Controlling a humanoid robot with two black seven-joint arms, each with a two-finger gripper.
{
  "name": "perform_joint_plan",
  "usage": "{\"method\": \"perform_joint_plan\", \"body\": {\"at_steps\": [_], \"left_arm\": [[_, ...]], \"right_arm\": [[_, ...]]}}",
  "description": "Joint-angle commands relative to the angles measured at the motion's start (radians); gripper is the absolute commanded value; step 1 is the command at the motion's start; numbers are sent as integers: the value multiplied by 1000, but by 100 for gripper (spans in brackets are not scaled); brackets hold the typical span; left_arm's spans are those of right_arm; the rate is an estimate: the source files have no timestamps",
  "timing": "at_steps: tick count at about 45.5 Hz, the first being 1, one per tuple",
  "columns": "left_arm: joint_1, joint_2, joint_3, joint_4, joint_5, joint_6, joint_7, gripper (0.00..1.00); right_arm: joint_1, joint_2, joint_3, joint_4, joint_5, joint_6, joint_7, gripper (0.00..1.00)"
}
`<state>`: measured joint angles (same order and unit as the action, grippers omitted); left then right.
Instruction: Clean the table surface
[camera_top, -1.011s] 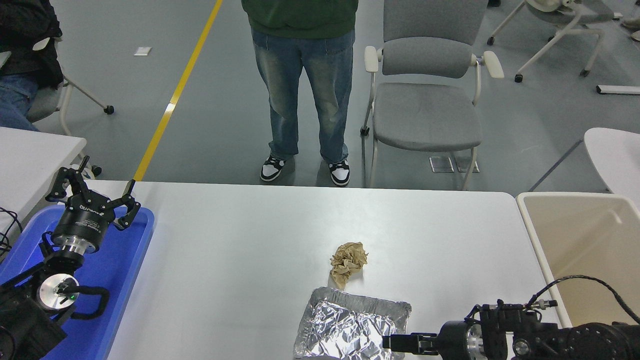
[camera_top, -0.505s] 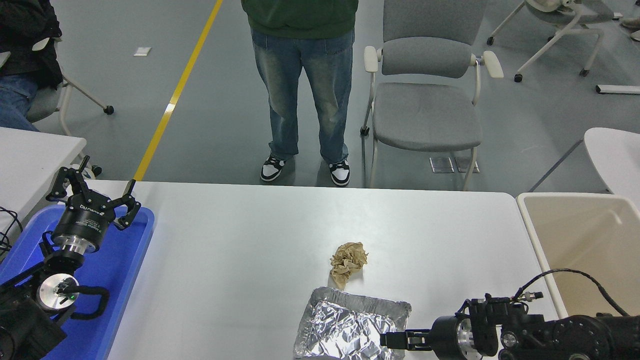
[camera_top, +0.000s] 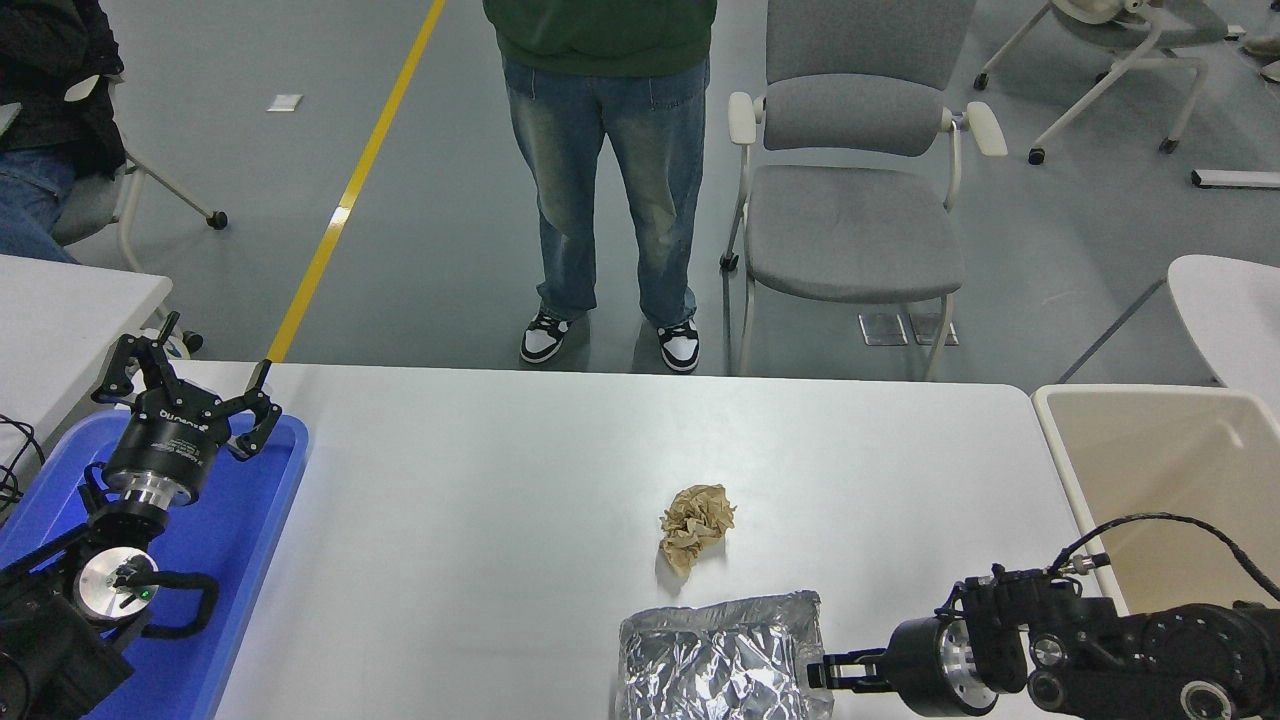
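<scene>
The foil tray (camera_top: 722, 660) at the bottom centre of the frame looks different from a moment ago: it lay flat with its hollow showing, and now its right side is tipped up and it has slid a little to the right. The right gripper (camera_top: 815, 675) has drawn back toward the lower right with it, jaws narrow and pinched on the tray's right rim. I take that as the tray being tipped on the table, not lifted toward the beige bin (camera_top: 1160, 480) at the right edge. The crumpled brown paper (camera_top: 697, 522) sits untouched just above the tray on the table surface (camera_top: 480, 520), which fills the lower half of the frame. The left gripper (camera_top: 185, 385) is parked, jaws wide, over the blue tray (camera_top: 230, 560) at lower left.
</scene>
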<state>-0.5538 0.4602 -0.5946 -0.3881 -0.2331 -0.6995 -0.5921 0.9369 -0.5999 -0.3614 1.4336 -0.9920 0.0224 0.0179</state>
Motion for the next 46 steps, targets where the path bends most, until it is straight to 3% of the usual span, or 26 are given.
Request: {"method": "perform_joint_plan", "body": {"at_steps": [1,14,27,46], "left_arm": [[0,0,1,0,0,0,0,100],[0,0,-1,0,0,0,0,100],[0,0,-1,0,0,0,0,100],[0,0,-1,0,0,0,0,100]], "right_arm": [[6,-34,1,33,26,4,-3,0],[39,-124,1,67,50,8,-3,0],[144,-362,19,93,121,90,-1,0],[376,-773,67,116,187,408,5,0]]}}
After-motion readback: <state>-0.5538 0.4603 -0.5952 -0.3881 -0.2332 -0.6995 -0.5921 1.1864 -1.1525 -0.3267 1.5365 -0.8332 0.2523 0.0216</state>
